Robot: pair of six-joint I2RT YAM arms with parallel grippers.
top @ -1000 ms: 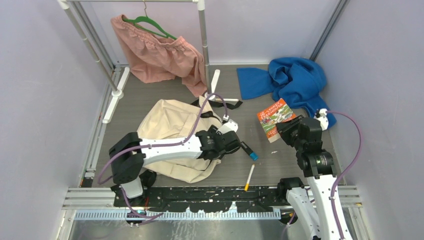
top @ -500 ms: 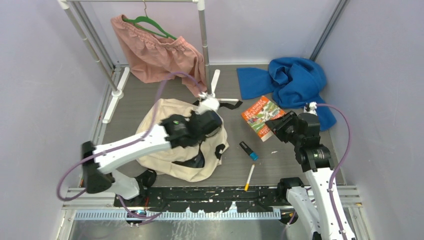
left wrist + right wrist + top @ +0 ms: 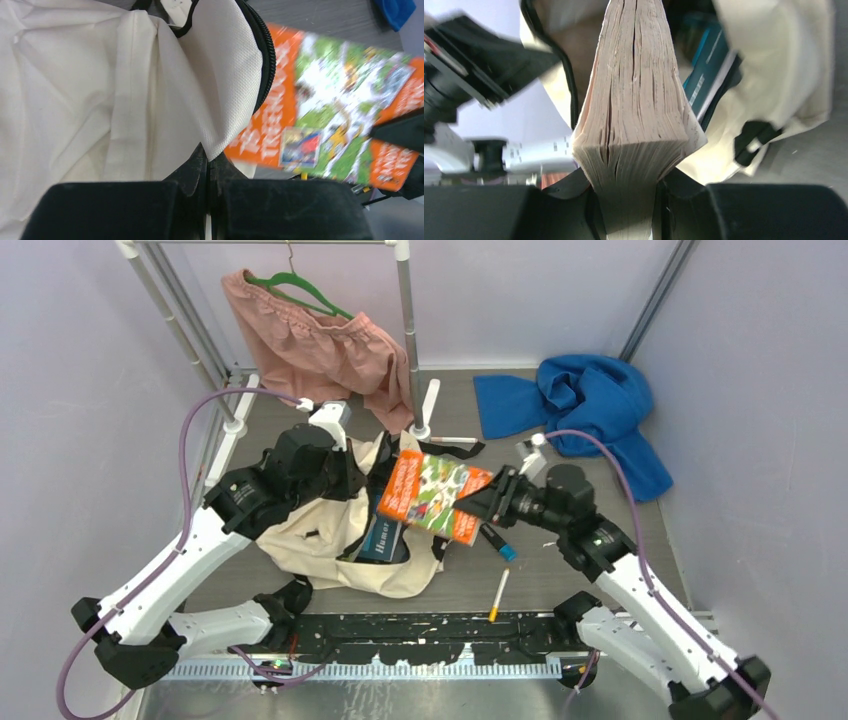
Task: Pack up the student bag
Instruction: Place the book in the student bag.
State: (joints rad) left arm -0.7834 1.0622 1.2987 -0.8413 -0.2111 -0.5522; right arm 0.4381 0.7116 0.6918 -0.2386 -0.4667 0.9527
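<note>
The student bag [image 3: 320, 535], a cream backpack with black zip lines, lies left of centre. My left gripper [image 3: 352, 478] is shut on the edge of its opening flap and holds it up; the left wrist view shows the white lining [image 3: 225, 75] pinched between the tips of the left gripper [image 3: 210, 160]. My right gripper [image 3: 478, 508] is shut on an orange and green book [image 3: 430, 495], held tilted over the bag's mouth. In the right wrist view the book's page edge [image 3: 634, 100] fills the right gripper [image 3: 629, 200]. A teal book [image 3: 385, 535] sits inside the bag.
A black marker with a blue cap [image 3: 497, 542] and a white pen [image 3: 498, 595] lie right of the bag. A blue fleece cloth [image 3: 590, 405] is at the back right. A pink garment [image 3: 320, 345] hangs on the rack, whose post [image 3: 405, 330] stands behind the bag.
My left gripper swung back over the bag, shut on its flap edge and pulled it up and left. My right gripper carried the book left, from the table's right side to the bag's mouth.
</note>
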